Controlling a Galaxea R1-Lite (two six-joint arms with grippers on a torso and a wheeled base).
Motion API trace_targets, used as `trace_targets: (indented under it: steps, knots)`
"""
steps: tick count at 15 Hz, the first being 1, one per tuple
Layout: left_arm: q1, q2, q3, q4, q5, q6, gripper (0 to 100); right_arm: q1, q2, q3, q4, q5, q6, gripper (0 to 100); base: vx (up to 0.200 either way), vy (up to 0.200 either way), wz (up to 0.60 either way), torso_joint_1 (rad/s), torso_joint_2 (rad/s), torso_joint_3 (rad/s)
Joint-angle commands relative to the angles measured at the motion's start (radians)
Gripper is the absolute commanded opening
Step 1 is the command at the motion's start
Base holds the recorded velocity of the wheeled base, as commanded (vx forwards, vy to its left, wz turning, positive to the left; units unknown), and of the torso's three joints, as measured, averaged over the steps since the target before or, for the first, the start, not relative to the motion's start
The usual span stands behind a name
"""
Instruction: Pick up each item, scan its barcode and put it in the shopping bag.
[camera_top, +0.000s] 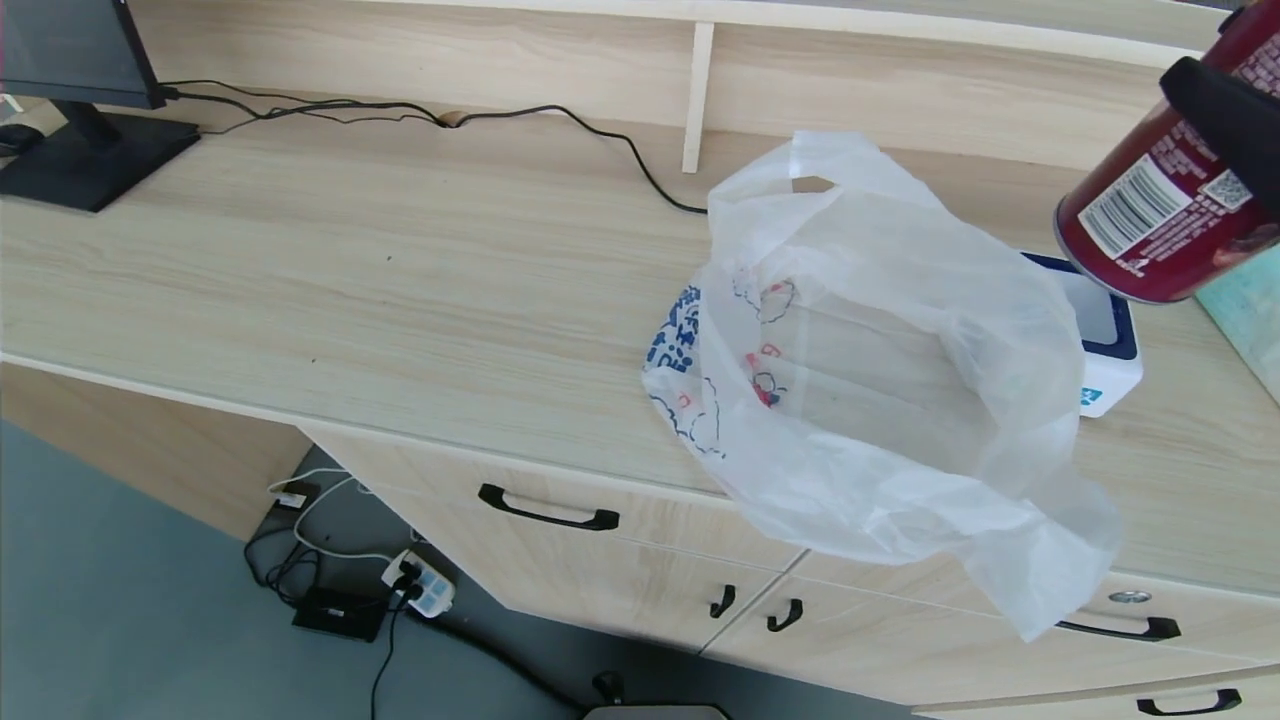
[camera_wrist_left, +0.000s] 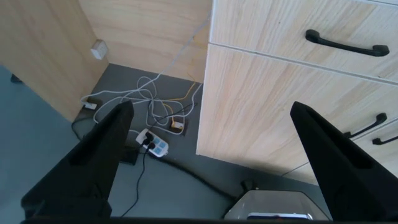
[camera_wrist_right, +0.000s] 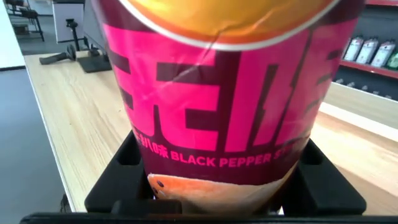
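While the canister (camera_top: 1165, 215) hangs tilted above the scanner (camera_top: 1105, 340), I take putting it in the shopping bag to be the step in hand. The barcode (camera_top: 1130, 205) faces up toward my head, not down at the scanner window. I judge the canister needs to be carried over and let go into the opening of the shopping bag (camera_top: 880, 380) just beside it on the counter (camera_top: 350, 280).

Right gripper (camera_wrist_right: 221, 186): jaws clamped on the canister's body, a finger on each side.

Left gripper (camera_wrist_left: 211, 152): jaws spread wide, holding nothing, low beside the cabinet front (camera_wrist_left: 261, 112).
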Motion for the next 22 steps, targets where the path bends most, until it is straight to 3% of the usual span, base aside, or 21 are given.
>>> trace_targets:
  steps: [1, 2, 4, 6, 13, 18, 20, 22]
  knots:
    - [0.001, 0.002, 0.0, -0.001, 0.0, 0.0, 100, 0.033, 0.006, -0.028, 0.037, 0.0, 0.006, 0, 0.0, 0.0, 0.0, 0.0, 0.0, 0.0]
    - [0.001, 0.002, 0.0, -0.001, 0.0, 0.0, 100, 0.111, 0.012, -0.068, 0.114, -0.011, 0.006, 0, 0.0, 0.0, 0.0, 0.0, 0.0, 0.0]
    - [0.001, 0.002, 0.0, -0.001, 0.0, 0.0, 100, 0.233, 0.036, -0.07, 0.204, -0.13, 0.069, 0, 0.0, 0.0, 0.0, 0.0, 0.0, 0.0]
    - [0.001, 0.002, 0.0, -0.001, 0.0, 0.0, 100, 0.263, 0.13, -0.136, 0.204, -0.278, 0.202, 0, 0.0, 0.0, 0.0, 0.0, 0.0, 0.0]
    - [0.001, 0.002, 0.0, -0.001, 0.0, 0.002, 100, 0.336, 0.26, -0.11, 0.175, -0.502, 0.477, 0, 0.0, 0.0, 0.0, 0.0, 0.0, 0.0]
    - [0.001, 0.002, 0.0, -0.001, 0.0, 0.002, 100, 0.333, 0.286, -0.025, 0.175, -0.499, 0.409, 0, 0.0, 0.0, 0.0, 0.0, 0.0, 0.0]
    - [0.001, 0.002, 0.0, -0.001, 0.0, 0.002, 100, 0.325, 0.317, -0.05, 0.18, -0.493, 0.402, 0, 0.0, 0.0, 0.0, 0.0, 0.0, 0.0]
    - [0.001, 0.002, 0.0, -0.001, 0.0, 0.002, 100, 0.313, 0.32, -0.102, 0.282, -0.471, 0.4, 0, 0.0, 0.0, 0.0, 0.0, 0.0, 0.0]
